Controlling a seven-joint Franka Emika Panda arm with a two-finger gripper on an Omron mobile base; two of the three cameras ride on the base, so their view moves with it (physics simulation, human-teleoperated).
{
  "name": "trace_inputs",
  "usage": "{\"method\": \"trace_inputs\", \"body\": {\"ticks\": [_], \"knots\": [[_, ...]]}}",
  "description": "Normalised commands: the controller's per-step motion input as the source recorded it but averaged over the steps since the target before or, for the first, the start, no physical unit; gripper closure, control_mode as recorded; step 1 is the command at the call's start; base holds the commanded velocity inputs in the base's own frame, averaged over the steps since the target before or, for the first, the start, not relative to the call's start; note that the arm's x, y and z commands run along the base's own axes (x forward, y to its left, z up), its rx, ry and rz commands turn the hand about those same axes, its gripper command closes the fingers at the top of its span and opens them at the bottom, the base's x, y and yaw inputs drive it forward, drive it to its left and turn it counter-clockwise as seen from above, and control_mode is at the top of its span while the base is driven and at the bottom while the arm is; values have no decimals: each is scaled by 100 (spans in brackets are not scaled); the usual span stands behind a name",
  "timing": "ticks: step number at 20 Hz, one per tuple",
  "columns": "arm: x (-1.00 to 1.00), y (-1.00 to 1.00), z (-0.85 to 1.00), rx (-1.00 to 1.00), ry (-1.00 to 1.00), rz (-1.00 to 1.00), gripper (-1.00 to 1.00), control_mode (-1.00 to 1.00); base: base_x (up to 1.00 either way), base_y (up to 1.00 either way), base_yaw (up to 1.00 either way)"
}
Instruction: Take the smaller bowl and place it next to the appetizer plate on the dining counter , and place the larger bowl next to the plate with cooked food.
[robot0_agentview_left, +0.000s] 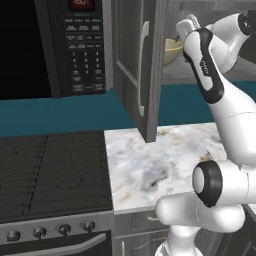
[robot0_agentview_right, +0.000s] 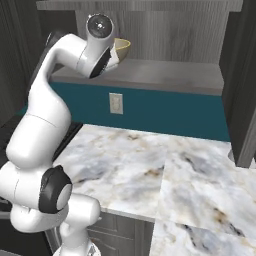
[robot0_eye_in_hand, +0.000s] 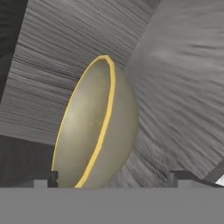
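Note:
The larger bowl (robot0_agentview_left: 172, 50) (robot0_agentview_right: 121, 48) is pale yellow-beige and stands on the shelf inside an open upper cabinet. In the hand view the larger bowl (robot0_eye_in_hand: 98, 127) looms close and appears rolled on its side. My gripper (robot0_eye_in_hand: 114, 178) is open, with one dark fingertip (robot0_eye_in_hand: 46, 177) at the bowl's left and the other (robot0_eye_in_hand: 181, 177) to its right, not closed on it. The arm reaches up into the cabinet in both base views. The smaller bowl, the appetizer plate, the dining counter and the plate with cooked food are out of view.
The grey cabinet door (robot0_agentview_left: 137, 65) hangs open to the left of the arm. A black microwave (robot0_agentview_left: 65, 45) is above a dark stove (robot0_agentview_left: 50, 170). Below lies a marbled worktop (robot0_agentview_right: 150, 165) with a teal backsplash and a wall outlet (robot0_agentview_right: 116, 103).

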Motion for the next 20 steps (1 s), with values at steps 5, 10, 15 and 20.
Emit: {"method": "trace_inputs", "body": {"ticks": [5,10,15,20], "knots": [[44,0,-30,0,3,0,-100,-100,0,0,0],[41,0,-19,0,2,0,-100,-100,0,0,0],[48,0,-13,0,0,0,-100,-100,0,0,0],[35,0,-15,0,0,0,-100,-100,0,0,0]]}}
